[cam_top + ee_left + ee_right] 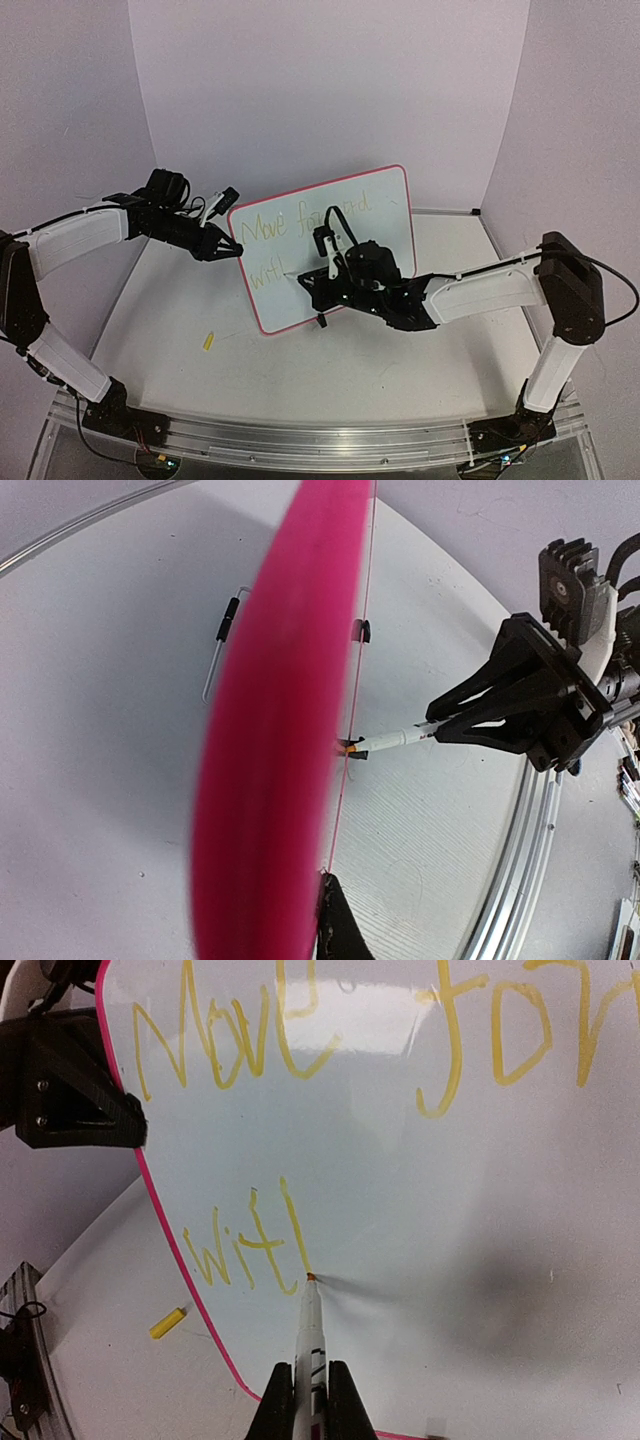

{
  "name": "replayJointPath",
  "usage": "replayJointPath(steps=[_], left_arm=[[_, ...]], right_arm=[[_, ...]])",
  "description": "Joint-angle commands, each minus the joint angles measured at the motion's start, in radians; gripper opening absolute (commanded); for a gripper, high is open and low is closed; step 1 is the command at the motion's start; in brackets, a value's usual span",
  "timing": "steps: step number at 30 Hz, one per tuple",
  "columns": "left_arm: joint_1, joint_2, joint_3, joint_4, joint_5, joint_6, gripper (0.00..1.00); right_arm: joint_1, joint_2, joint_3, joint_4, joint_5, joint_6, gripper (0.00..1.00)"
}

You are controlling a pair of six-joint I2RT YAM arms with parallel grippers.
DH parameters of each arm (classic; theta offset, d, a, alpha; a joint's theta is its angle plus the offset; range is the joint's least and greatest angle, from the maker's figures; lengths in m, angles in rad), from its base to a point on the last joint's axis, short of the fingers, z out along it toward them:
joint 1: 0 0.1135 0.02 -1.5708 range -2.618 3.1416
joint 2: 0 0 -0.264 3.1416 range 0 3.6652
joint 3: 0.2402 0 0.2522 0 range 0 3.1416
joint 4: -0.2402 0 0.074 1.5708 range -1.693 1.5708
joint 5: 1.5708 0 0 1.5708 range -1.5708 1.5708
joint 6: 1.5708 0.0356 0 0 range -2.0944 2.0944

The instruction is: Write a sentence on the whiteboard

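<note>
The whiteboard stands tilted on the table, white with a red-pink rim. The sentence on it reads "Move forward" in yellow, with "wit" and one more downstroke below. My left gripper is shut on the board's left edge; in the left wrist view the rim is a blurred pink band and only one finger shows. My right gripper is shut on a white marker, whose orange tip touches the board at the foot of the last stroke.
A yellow marker cap lies on the table left of the board's lower corner, also in the right wrist view. A thin wire stand leg rests behind the board. The aluminium rail runs along the near edge.
</note>
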Motion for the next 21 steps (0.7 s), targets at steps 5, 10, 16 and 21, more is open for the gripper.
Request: replayJointPath(steps=[5, 10, 16, 21], left_arm=[[-0.029, 0.043, -0.005, -0.036, -0.07, 0.041, 0.0], [-0.029, 0.044, -0.005, -0.037, -0.07, 0.041, 0.0], [-0.03, 0.042, -0.004, -0.037, -0.07, 0.042, 0.0], [-0.03, 0.038, -0.004, -0.037, -0.07, 0.042, 0.0]], right_arm=[[-0.005, 0.0, -0.009, 0.013, 0.024, 0.019, 0.0], [-0.004, -0.017, -0.012, 0.086, 0.021, 0.031, 0.0], [-0.004, -0.028, -0.011, 0.157, 0.017, 0.036, 0.0], [-0.008, -0.012, 0.003, 0.153, 0.02, 0.032, 0.0]])
